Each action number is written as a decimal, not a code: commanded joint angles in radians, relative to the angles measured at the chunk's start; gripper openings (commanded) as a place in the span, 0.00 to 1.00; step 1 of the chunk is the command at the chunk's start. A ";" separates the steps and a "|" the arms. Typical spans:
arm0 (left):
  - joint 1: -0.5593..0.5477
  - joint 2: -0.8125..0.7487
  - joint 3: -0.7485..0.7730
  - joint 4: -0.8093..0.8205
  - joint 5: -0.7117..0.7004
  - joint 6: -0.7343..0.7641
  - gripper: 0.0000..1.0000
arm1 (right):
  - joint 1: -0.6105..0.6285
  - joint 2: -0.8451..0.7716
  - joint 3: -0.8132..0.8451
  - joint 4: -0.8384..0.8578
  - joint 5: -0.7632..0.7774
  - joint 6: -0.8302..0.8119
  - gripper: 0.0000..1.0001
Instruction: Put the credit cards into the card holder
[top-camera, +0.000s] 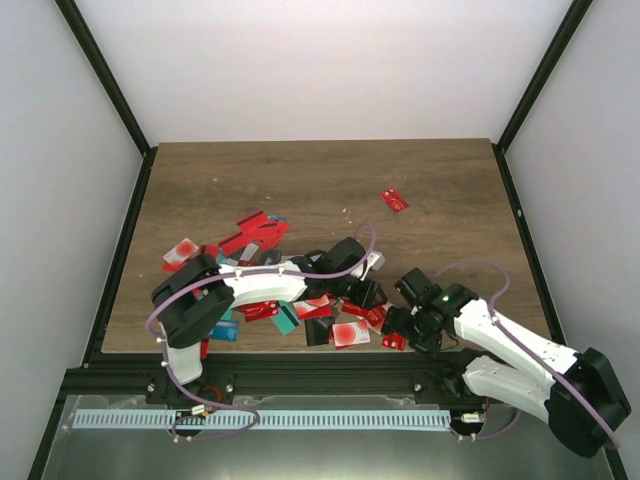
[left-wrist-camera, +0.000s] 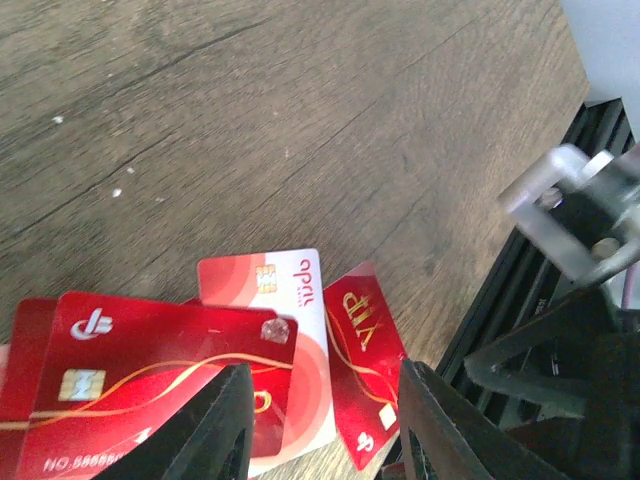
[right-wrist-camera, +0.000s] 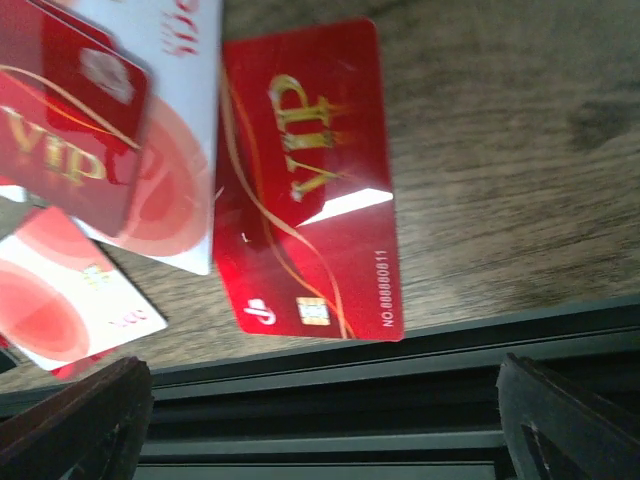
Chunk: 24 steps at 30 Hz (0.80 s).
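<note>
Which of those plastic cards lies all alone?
The small red plastic card farther back on the right, with bare wooden table around it; the other cards crowd together.

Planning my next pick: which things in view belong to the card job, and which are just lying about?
Belong to the job:
heap of credit cards near the arms; red VIP card by the near edge; white-and-red card; lone red card farther back. Card holder: cannot make it out.

Just lying about:
small white specks on the table.

A brown wooden surface carries credit cards heaped by its near edge; one red card lies well apart.
</note>
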 joint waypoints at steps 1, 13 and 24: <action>-0.007 0.045 0.062 0.022 0.053 0.006 0.42 | -0.032 -0.017 -0.050 0.061 -0.080 0.010 0.95; -0.016 0.187 0.160 -0.017 0.118 0.044 0.41 | -0.142 -0.071 -0.208 0.234 -0.109 -0.014 0.77; -0.024 0.248 0.151 -0.024 0.141 0.049 0.41 | -0.183 -0.115 -0.257 0.311 -0.133 -0.035 0.40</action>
